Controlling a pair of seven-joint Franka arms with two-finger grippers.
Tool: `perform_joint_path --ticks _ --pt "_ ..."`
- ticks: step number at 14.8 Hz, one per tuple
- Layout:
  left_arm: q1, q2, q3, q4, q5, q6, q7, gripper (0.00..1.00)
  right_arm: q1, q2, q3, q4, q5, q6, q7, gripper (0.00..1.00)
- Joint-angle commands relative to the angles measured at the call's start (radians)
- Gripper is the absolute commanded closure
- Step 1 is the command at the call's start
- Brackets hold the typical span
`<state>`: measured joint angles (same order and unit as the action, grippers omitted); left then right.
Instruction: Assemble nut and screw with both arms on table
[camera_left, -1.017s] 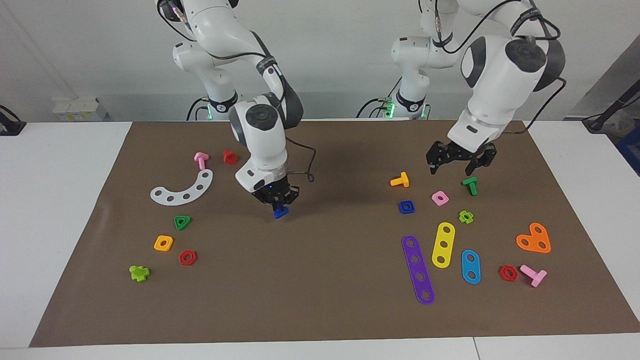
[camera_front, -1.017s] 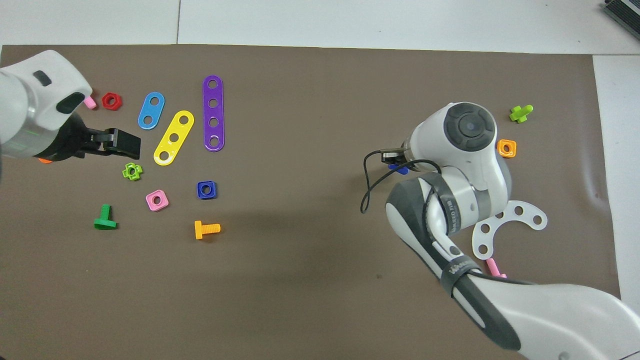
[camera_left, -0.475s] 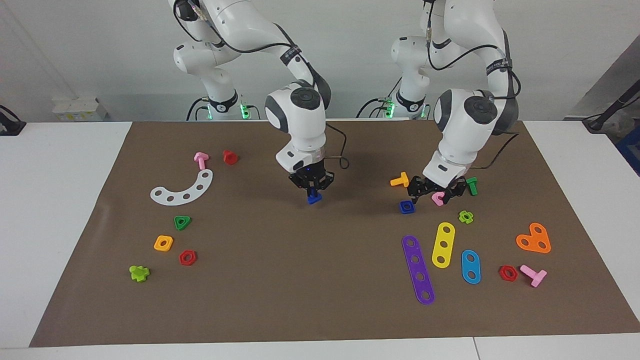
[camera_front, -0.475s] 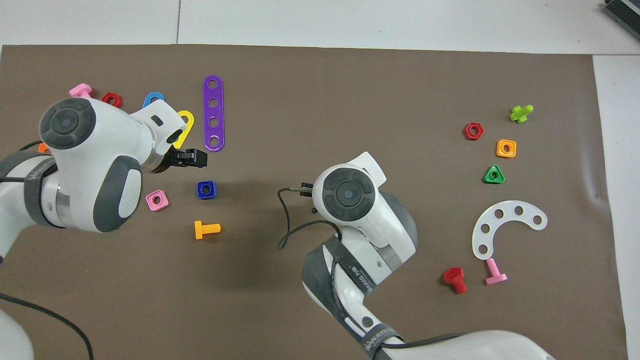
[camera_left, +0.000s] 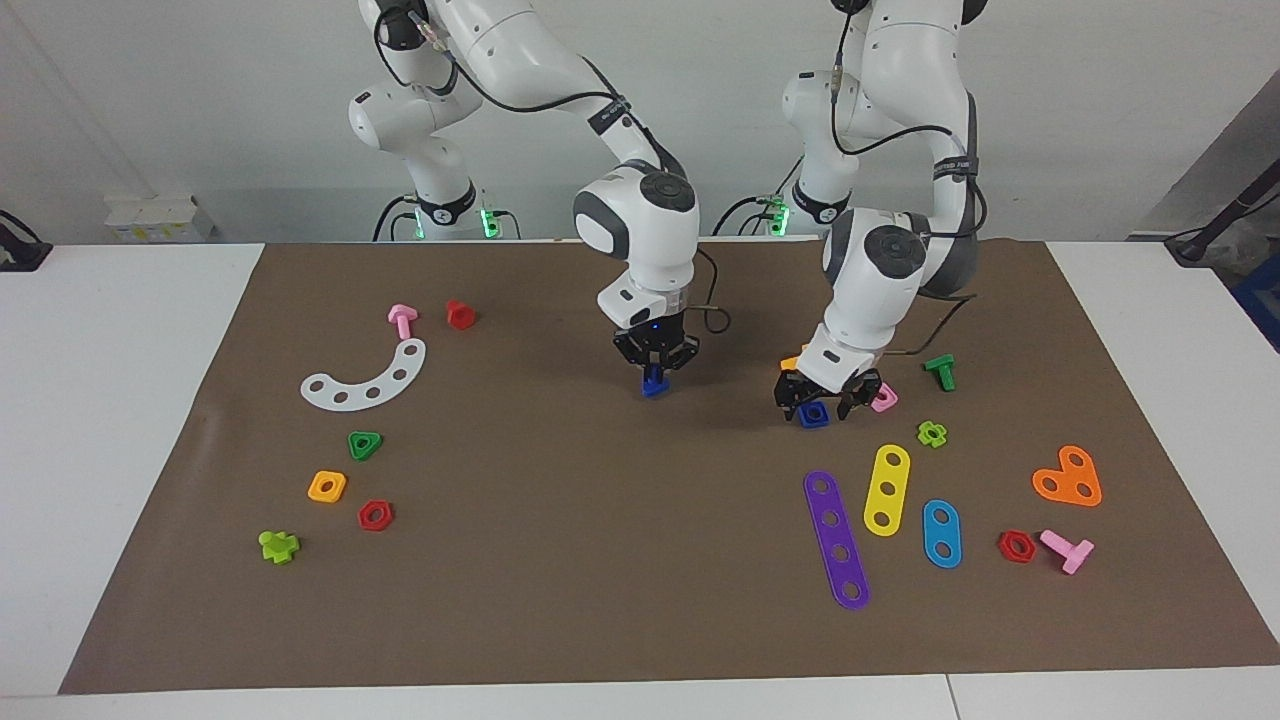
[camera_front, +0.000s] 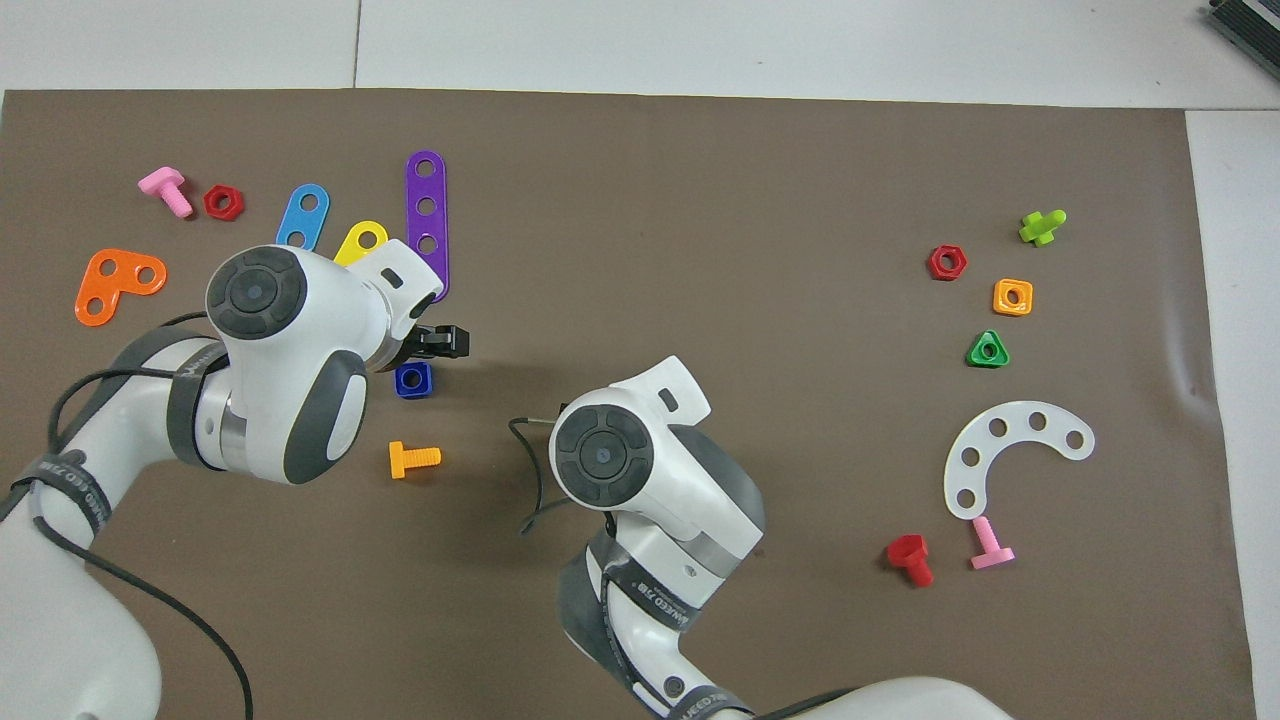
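Right gripper (camera_left: 655, 372) is hanging over the bare middle of the brown mat (camera_left: 620, 560), its fingers clamped on the screw (camera_left: 655, 384), whose dark-blue body is poking out below the fingertips, clear of the mat. In the overhead view that gripper and the screw are hiding under the arm's own white wrist.

Left gripper (camera_left: 822, 400) is hanging over the nut (camera_left: 813, 414), toward the left arm's end of the table (camera_left: 130, 400). Its black fingers are hovering above the dark-blue square, spread apart, and not yet around it. The nut is lying flat on the mat, just beside the pink square nut (camera_left: 884, 399) and nearer to the robots than the purple strip (camera_left: 836, 540). From overhead the nut (camera_front: 412, 380) is showing just past the edge of the left arm's wrist, with the orange screw (camera_front: 413, 459) nearer to the robots than it.

Toward the right arm's end of the table the white curved strip (camera_left: 366, 379), the green triangular nut (camera_left: 365, 445), the orange square nut (camera_left: 327, 486) and the red screw (camera_left: 460, 314) are lying apart from each other on the mat.
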<state>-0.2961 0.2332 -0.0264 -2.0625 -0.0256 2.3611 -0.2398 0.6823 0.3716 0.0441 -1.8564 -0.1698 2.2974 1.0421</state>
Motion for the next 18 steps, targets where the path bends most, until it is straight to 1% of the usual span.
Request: perform_joint_path --ticks 1,2,4,5,7,8,10,11,13,16,18 --pt "-0.018 0.015 0.016 -0.039 -0.014 0.055 0.002 0.13 0.005 0.009 -0.001 -0.003 -0.033 0.017 0.039 0.43" --pt "-0.015 0.015 0.016 -0.039 -0.014 0.053 0.008 0.13 0.0 0.009 -0.001 -0.001 -0.033 0.016 0.041 0.21" --pt "-0.008 0.015 0.017 -0.039 -0.011 0.049 0.011 0.13 -0.015 -0.003 -0.003 0.0 -0.033 0.004 0.03 0.08" --pt "-0.005 0.015 0.017 -0.039 -0.008 0.049 0.011 0.13 -0.032 -0.016 -0.003 -0.001 -0.031 0.0 0.027 0.03" --pt "-0.002 0.015 0.019 -0.039 -0.008 0.046 0.011 0.13 -0.07 -0.049 -0.001 -0.003 -0.025 -0.015 -0.002 0.02" --pt "0.0 0.014 0.019 -0.041 -0.007 0.038 0.013 0.14 -0.094 -0.068 -0.001 -0.003 -0.019 -0.033 -0.045 0.02" --pt "0.003 0.015 0.019 -0.044 -0.005 0.027 0.022 0.16 -0.133 -0.118 0.0 -0.004 -0.014 -0.099 -0.155 0.01" --pt "0.003 0.014 0.02 -0.051 -0.005 0.027 0.023 0.17 -0.153 -0.141 0.0 -0.006 0.011 -0.134 -0.239 0.01" --pt "0.003 0.012 0.02 -0.062 -0.004 0.026 0.03 0.18 -0.231 -0.169 -0.001 -0.006 0.096 -0.147 -0.327 0.01" --pt "0.015 0.011 0.022 -0.071 -0.004 0.027 0.06 0.2 -0.349 -0.19 0.0 -0.006 0.108 -0.171 -0.466 0.0" --pt "0.015 0.009 0.022 -0.073 -0.004 0.026 0.062 0.25 -0.418 -0.221 0.0 -0.006 0.113 -0.176 -0.552 0.0"
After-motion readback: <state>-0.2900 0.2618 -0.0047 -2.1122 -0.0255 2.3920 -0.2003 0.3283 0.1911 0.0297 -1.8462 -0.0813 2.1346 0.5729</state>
